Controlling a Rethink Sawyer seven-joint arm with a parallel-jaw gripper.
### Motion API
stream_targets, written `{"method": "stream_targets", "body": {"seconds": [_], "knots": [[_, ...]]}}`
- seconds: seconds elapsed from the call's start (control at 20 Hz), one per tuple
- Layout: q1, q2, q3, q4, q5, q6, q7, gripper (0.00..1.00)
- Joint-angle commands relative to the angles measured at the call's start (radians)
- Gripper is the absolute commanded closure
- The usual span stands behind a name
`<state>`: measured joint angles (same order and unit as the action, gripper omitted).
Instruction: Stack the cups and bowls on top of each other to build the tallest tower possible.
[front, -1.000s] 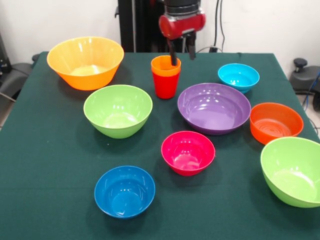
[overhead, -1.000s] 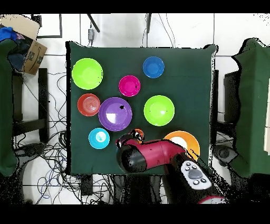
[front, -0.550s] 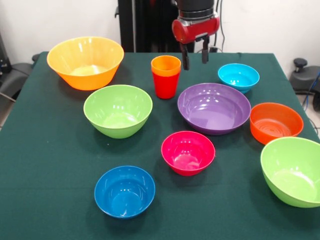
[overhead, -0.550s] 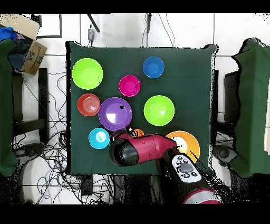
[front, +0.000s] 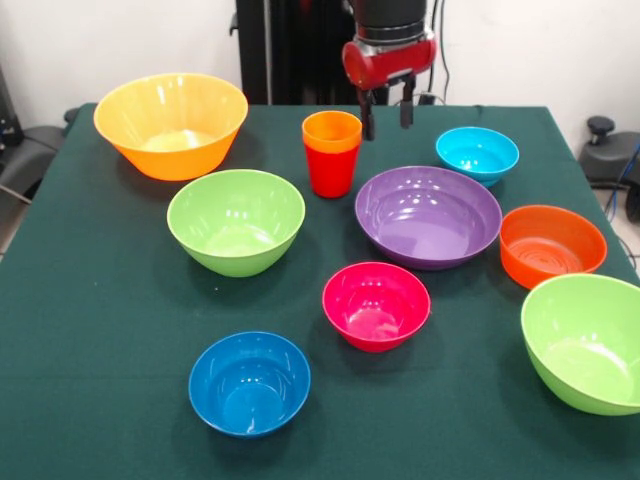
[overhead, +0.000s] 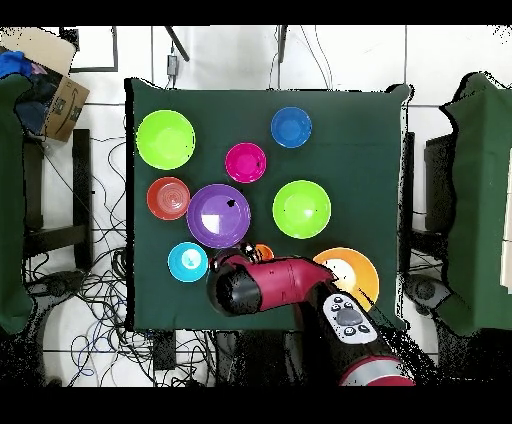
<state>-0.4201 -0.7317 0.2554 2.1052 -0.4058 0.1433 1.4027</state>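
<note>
Hand (front: 387, 115) empty, fingers apart, barely shifted; stacked cups (front: 331, 152) unmoved.

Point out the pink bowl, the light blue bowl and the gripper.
pink bowl (front: 376, 304): front view, inside of the bowl.
light blue bowl (front: 477, 152): front view, inside of the bowl.
gripper (front: 387, 112): front view, between the two dark fingertips, which stand apart.
</note>
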Motion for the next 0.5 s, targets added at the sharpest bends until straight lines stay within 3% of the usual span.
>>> {"method": "stream_targets", "body": {"seconds": [0.05,0.5], "knots": [[0.039,0.127,-0.040,-0.047,0.010,-0.050,0.183,0.00],[0.071,0.092,-0.024,-0.080,0.045,-0.008,0.175,0.00]]}}
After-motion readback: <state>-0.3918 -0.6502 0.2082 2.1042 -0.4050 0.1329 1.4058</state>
